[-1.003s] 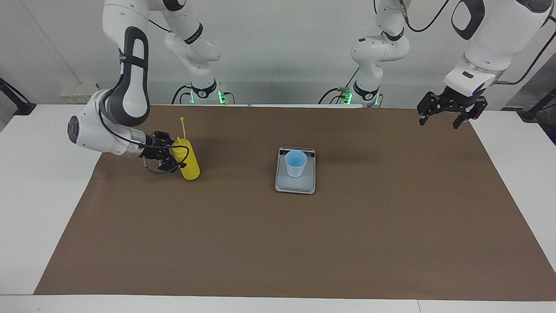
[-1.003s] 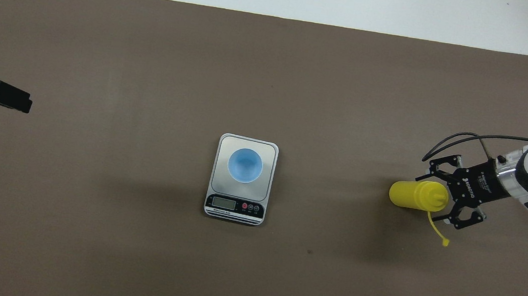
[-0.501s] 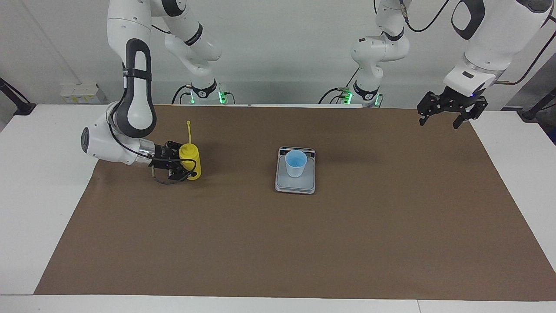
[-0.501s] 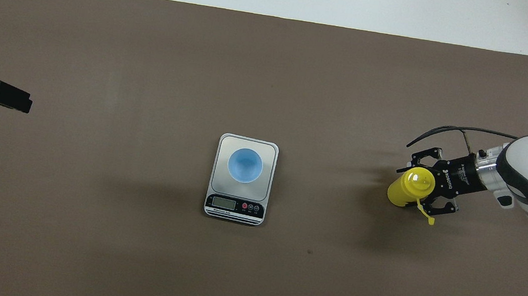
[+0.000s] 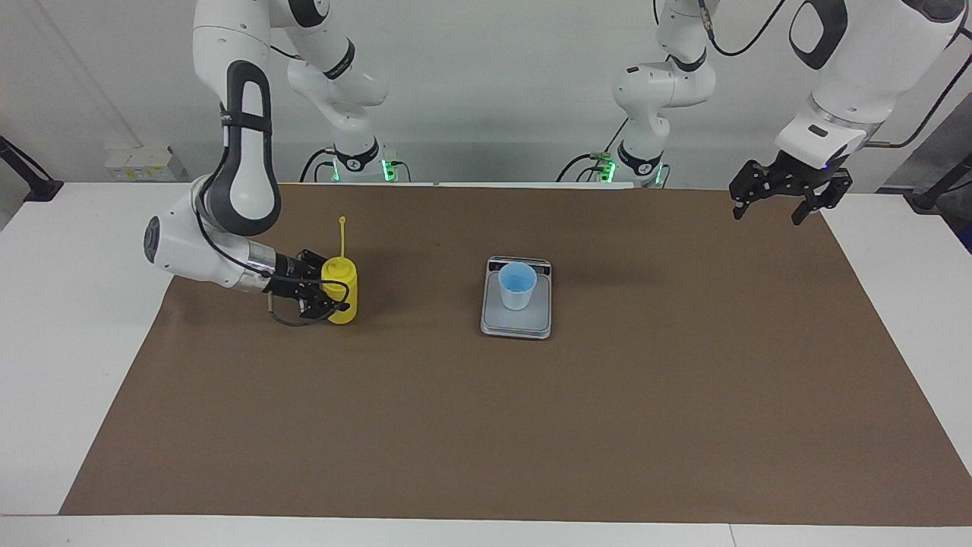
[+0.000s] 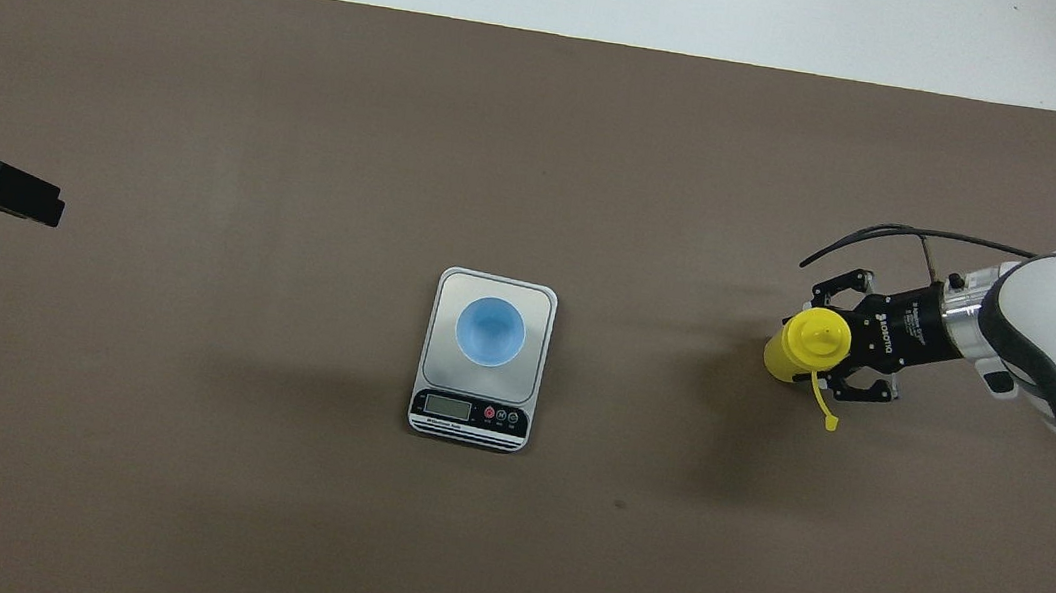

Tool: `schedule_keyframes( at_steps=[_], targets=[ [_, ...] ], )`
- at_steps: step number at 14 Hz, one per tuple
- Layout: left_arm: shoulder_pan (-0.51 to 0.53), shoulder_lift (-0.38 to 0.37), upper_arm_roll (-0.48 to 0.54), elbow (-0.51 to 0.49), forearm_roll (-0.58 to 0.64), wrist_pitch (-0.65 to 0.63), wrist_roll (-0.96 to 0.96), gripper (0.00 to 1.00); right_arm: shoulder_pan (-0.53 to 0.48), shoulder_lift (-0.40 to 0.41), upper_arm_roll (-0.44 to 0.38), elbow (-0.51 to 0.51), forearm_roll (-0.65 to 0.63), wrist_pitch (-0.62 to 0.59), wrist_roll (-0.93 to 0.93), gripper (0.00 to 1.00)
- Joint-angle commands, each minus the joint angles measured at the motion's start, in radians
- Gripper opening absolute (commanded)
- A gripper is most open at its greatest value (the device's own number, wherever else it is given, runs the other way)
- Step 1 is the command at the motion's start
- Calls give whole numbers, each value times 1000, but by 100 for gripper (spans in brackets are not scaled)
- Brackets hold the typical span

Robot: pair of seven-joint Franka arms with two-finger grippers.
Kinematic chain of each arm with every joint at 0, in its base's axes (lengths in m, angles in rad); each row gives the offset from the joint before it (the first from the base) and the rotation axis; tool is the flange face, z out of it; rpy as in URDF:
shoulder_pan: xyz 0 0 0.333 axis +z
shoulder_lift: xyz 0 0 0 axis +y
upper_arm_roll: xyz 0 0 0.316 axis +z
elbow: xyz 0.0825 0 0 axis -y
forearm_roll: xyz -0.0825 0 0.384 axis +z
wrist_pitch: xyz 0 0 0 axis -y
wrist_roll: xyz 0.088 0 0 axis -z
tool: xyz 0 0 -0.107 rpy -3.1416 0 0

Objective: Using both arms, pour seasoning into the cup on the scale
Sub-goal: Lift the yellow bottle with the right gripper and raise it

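A white table (image 5: 45,319) carries a brown paper mat (image 5: 486,425) against a pale wall, with both my arm bases at the robots' edge.

Facing view: my right gripper (image 5: 328,292) sits low at the right arm's end of the mat, reaching in sideways, its fingers closed around the body of the yellow squeeze bottle (image 5: 341,292). The bottle stands upright, base on the mat, thin nozzle pointing up. The kitchen scale (image 5: 516,323) lies flat mid-mat, display strip on the edge nearer to me. The light blue cup (image 5: 517,285) stands upright on its platform, well apart from the bottle. My left gripper (image 5: 768,208) hangs raised over the mat's corner at the left arm's end, jaws spread wide, holding nothing; that arm waits.

Overhead view: my right gripper (image 6: 834,349) clasps the bottle (image 6: 799,342) from the right arm's end, links splayed to either side. The cup (image 6: 489,331) sits centred on the scale (image 6: 474,411) platform, its brighter blue inside showing. My left gripper (image 6: 26,200) shows over the mat's edge at the left arm's end; its opening cannot be judged here.
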Motion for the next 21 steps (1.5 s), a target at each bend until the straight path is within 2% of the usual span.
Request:
schedule_keyframes(
  at_steps=[1, 3, 6, 9, 12, 15, 21],
  targets=[
    [6, -15, -1, -15, -13, 4, -6, 100, 48, -56, 3, 40, -27, 19, 116, 0],
    [6, -15, -1, -15, -13, 4, -6, 100, 113, -68, 5, 100, -110, 24, 232, 0],
    [6, -17, 0, -15, -13, 4, -6, 100, 225, -62, 8, 158, -283, 99, 407, 0],
    [6, -15, 0, -15, -13, 4, -6, 100, 312, -54, 6, 192, -391, 130, 493, 0],
    [6, -15, 0, -15, -13, 4, -6, 100, 423, -22, 8, 270, -605, 140, 613, 0],
    [6, -15, 0, -15, -13, 4, -6, 100, 533, -1, 8, 278, -802, 179, 702, 0],
    [6, -15, -1, -15, -13, 4, -6, 100, 635, 41, 8, 292, -1106, 202, 835, 0]
  ],
)
